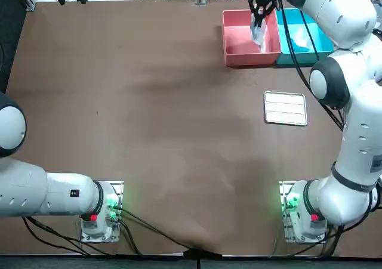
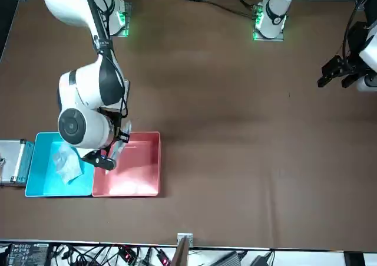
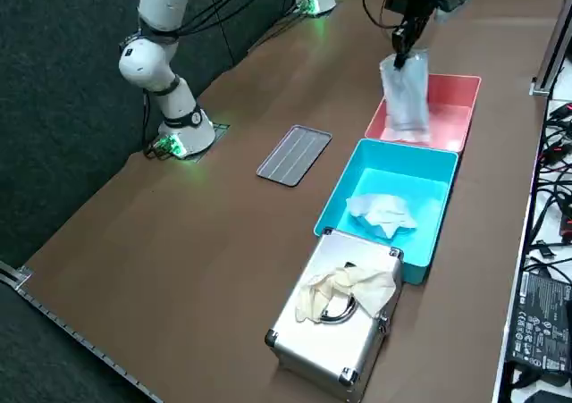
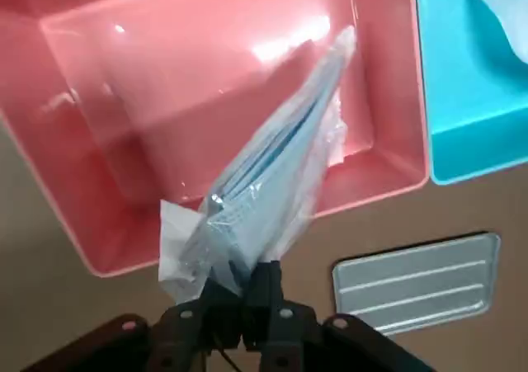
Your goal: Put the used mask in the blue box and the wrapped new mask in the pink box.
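My right gripper [image 4: 239, 283] is shut on the top edge of the wrapped new mask [image 4: 272, 174], a blue mask in a clear plastic sleeve. The wrapped mask [image 3: 407, 95] hangs down over the pink box [image 3: 451, 108], its lower end near or inside the box. In the top view the gripper [image 1: 259, 12] is above the pink box [image 1: 239, 45]. The used mask [image 3: 380, 211] lies crumpled inside the blue box [image 3: 353, 184], which stands right beside the pink one. In the front view the wrapped mask [image 2: 118, 143] is partly hidden by the arm.
A silver ribbed tray [image 1: 285, 108] lies flat on the brown table near the boxes. A metal case [image 3: 335, 331] with a pale glove [image 3: 344, 287] on its lid stands against the blue box's end. Cables run along the table's far edge.
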